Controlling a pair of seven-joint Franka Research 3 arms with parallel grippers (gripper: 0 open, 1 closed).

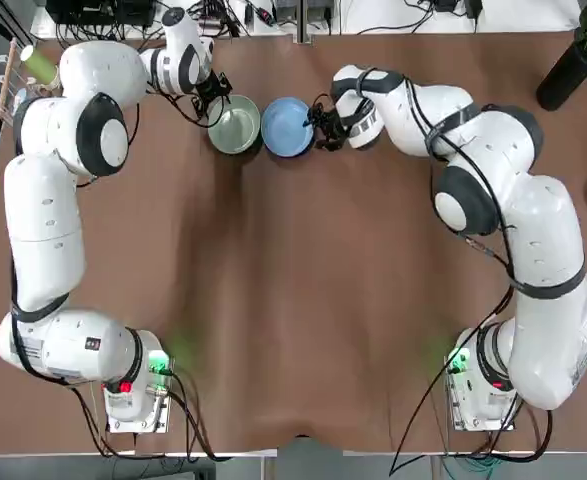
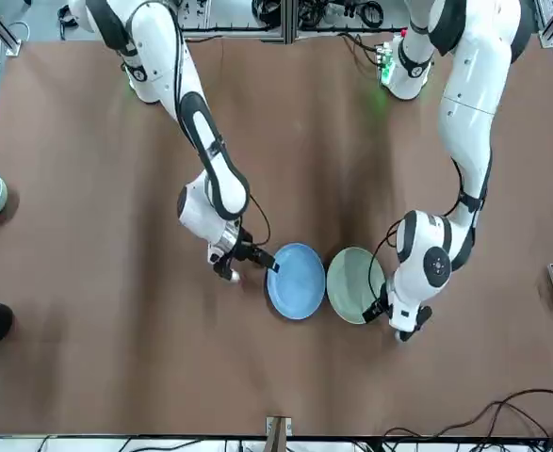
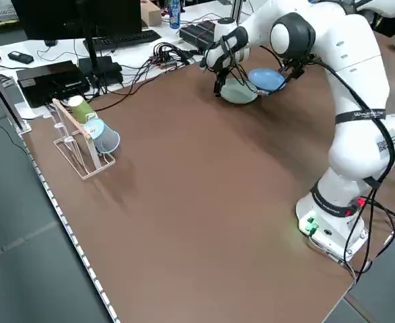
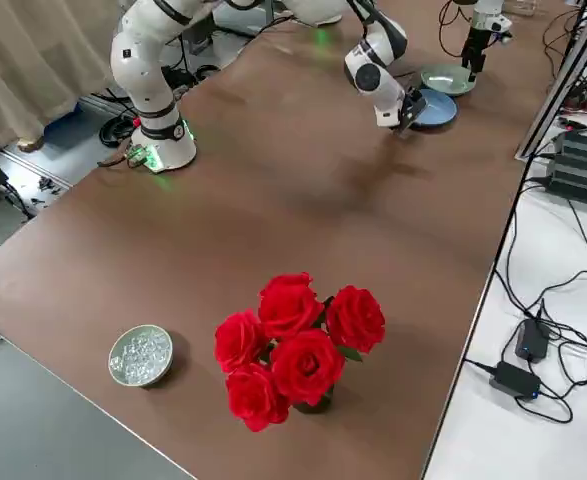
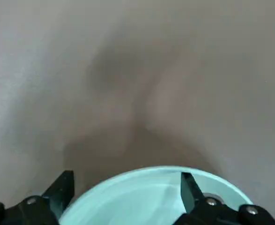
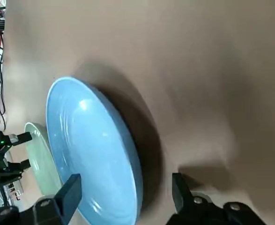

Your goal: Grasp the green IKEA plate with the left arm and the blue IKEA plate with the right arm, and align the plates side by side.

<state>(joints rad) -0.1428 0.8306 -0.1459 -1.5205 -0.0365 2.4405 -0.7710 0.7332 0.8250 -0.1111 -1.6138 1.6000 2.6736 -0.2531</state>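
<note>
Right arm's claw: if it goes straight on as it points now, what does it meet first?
Most likely the rim of the blue plate; how near the right claw already is stays unclear.

Round light-blue plate (image 6: 95, 150): smooth, glossy. Round pale-green plate (image 6: 43, 159): smooth, soft sheen. Brown tabletop (image 3: 184, 222): smooth, faintly satin. Beige curtain (image 4: 38, 65): folded cloth.

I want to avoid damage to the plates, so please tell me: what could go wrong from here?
The blue plate sits close beside the green plate, so a sideways push from the right gripper, open at the blue rim, might knock them together. The left gripper, open at the green rim, could also tip that plate if it lifts away unevenly.
</note>
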